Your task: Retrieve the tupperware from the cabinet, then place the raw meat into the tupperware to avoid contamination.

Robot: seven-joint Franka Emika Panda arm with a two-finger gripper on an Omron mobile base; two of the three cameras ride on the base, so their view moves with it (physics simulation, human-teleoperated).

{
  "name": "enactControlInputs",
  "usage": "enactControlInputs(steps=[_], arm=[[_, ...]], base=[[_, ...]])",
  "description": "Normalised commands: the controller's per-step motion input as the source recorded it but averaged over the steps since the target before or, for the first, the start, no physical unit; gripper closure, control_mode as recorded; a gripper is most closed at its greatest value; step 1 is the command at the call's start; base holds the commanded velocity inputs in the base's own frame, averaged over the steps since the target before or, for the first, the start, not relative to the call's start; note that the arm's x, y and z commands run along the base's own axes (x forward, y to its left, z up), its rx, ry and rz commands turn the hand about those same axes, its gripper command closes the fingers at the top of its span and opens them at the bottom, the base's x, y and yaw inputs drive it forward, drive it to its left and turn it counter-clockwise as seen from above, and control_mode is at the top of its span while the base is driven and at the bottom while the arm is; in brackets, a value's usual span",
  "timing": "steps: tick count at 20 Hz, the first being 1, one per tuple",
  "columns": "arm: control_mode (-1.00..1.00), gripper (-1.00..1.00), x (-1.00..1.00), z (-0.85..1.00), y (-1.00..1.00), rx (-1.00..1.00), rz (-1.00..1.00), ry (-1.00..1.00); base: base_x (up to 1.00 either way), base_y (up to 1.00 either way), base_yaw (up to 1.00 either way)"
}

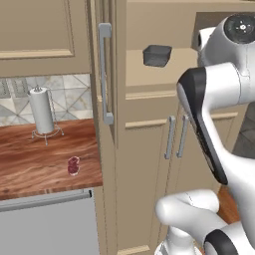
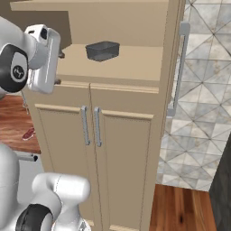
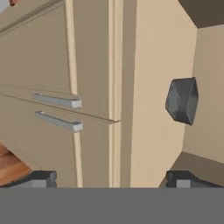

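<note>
The tupperware (image 1: 157, 55) (image 2: 103, 50) (image 3: 183, 100), a small dark grey container, sits on the open shelf of the tall beige cabinet (image 1: 149, 149) (image 2: 122, 135) (image 3: 87, 65). The upper doors stand open and the lower pair is shut. My gripper (image 2: 59, 68) (image 3: 114, 179) is open and holds nothing; it hovers in front of the shelf edge, to the left of the tupperware and clear of it. The raw meat (image 1: 73, 165) (image 2: 29, 134) lies on the wooden counter (image 1: 40, 159), left of the cabinet.
An open cabinet door (image 1: 105, 74) sticks out between the counter and the shelf; the other door (image 2: 176, 67) swings out on the right. A paper towel holder (image 1: 42, 110) stands at the counter's back. A grey appliance front (image 1: 50, 224) sits below the counter.
</note>
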Motion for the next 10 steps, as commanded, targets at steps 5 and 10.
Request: enactControlInputs(steps=[5,10], arm=[[-1.0,-1.0,0.36,-0.05,0.03,-0.04,-0.04,-0.05],[-1.0,-1.0,0.37,0.0,0.04,-0.05,-0.09,-0.01]], base=[[0.0,0.0,0.0],[0.0,0.0,0.0]])
